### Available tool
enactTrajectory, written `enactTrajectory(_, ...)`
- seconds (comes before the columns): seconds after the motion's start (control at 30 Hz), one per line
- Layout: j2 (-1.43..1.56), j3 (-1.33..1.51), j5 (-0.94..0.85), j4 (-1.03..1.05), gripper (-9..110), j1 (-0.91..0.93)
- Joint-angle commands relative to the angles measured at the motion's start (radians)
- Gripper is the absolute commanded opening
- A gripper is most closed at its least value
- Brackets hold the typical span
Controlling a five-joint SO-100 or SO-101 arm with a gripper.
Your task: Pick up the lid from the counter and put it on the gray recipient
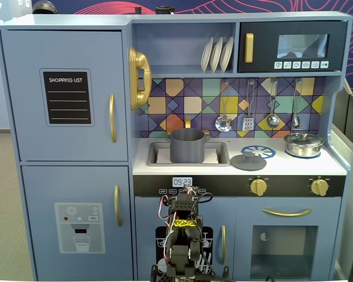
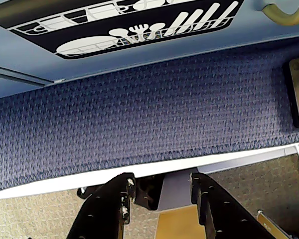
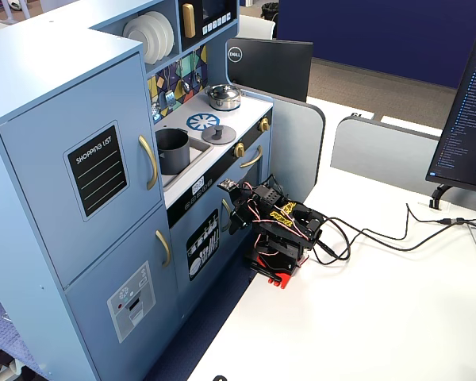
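Hand [image 2: 162,191] folded low at the table [image 3: 365,317] edge, fingers [image 2: 112,204] spread, holding nothing; fingertips cut off by the arm in both fixed views. Lid [image 1: 248,161] lies flat on the counter, well above and right of the hand, just beside the gray recipient [image 1: 187,145] standing in the sink [image 1: 222,154]. Open counter around lid.

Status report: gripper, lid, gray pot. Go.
Gripper open, empty, folded low. Lid on counter beside sink. Gray pot in sink, uncovered. Nothing in the way.
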Motion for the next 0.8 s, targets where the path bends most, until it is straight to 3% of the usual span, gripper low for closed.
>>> enactTrajectory(0.0, -0.005, 0.003, 0.005, 0.092, 0, 0.069)
enactTrajectory(0.4, -0.006, 0.005, 0.034, 0.127, 0, 0.057)
enactTrajectory(0.6, -0.006, -0.02, 0.025, -0.051, 0, 0.087)
enactTrajectory(0.77, -0.049, -0.238, -0.009, -0.164, 0, 0.092)
